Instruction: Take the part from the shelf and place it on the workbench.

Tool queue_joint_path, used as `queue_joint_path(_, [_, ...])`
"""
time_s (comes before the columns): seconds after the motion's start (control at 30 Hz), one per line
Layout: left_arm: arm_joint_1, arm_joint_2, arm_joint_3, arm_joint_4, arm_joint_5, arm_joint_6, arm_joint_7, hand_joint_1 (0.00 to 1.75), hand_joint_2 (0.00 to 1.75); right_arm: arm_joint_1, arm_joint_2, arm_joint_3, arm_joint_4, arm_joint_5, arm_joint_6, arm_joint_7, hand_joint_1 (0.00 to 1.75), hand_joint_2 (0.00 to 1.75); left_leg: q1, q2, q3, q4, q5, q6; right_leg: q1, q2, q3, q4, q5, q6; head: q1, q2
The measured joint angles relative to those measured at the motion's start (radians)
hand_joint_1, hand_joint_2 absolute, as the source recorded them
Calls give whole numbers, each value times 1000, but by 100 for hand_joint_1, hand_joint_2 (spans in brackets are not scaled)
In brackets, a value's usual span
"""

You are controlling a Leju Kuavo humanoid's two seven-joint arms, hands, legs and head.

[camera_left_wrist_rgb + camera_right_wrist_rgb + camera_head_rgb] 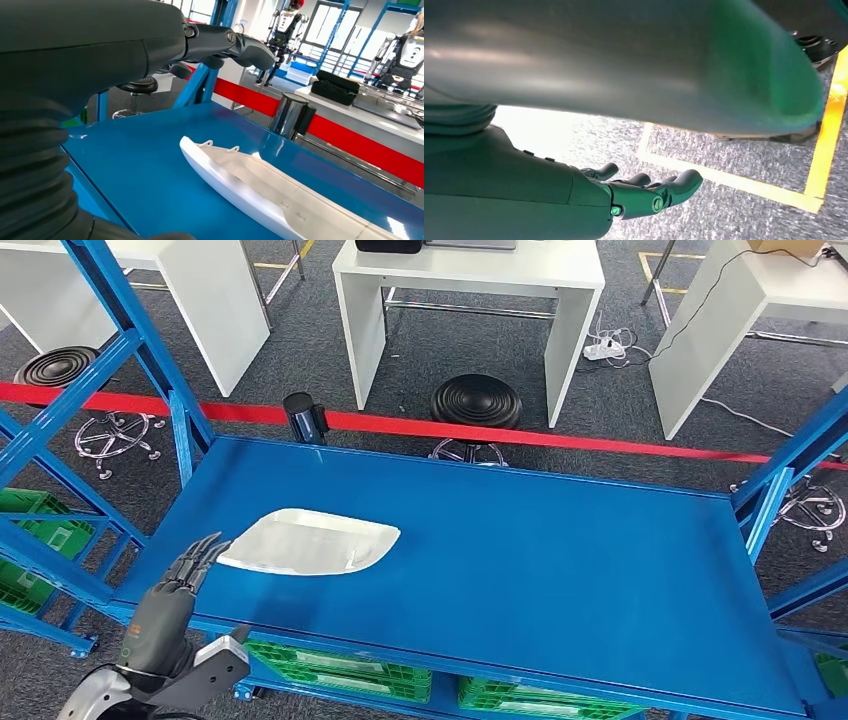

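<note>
From the head view I see the white part (310, 542) lying flat on the blue shelf (560, 550), toward its left half and well in from the front edge. My left robot hand (178, 590) sits at the shelf's front left corner, fingers spread and reaching toward the part, holding nothing; its fingertips (212, 545) are just beside the part's near left end, and I cannot tell from here whether they touch it. The part lies ahead and to the right of that hand, its long axis running roughly across the shelf from left to right, so the hand meets it end-on, not across its width. The left wrist view agrees: the part (260, 192) stretches away from the hand along the shelf surface, a shallow tray-like moulding with its raised rim facing the hand and small tabs at the near end, and the dark fingers (235, 45) hang above the shelf, apart from it. My right robot hand (644, 192) hangs low over grey carpet with yellow floor tape (824, 145), fingers loosely curled and empty, well away from the shelf. I judge the left arm is the one to take the part, and it likely needs to move right along the part to grip across the narrow width.
</note>
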Motion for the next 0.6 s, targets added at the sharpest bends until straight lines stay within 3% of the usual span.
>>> queue_joint_path(0.27, [-15, 9, 0, 16, -12, -3, -2, 0, 175, 2, -2, -18, 0, -4, -2, 11, 0, 0, 0, 0, 1, 0, 0, 0, 0, 0, 1, 0, 0, 0, 0, 0])
queue_joint_path(0.6, [-116, 11, -8, 135, -39, -25, -19, 0, 175, 1, -2, -26, 0, 4, 3, -9, 0, 0, 0, 0, 2, 0, 0, 0, 0, 0, 2, 0, 0, 0, 0, 0])
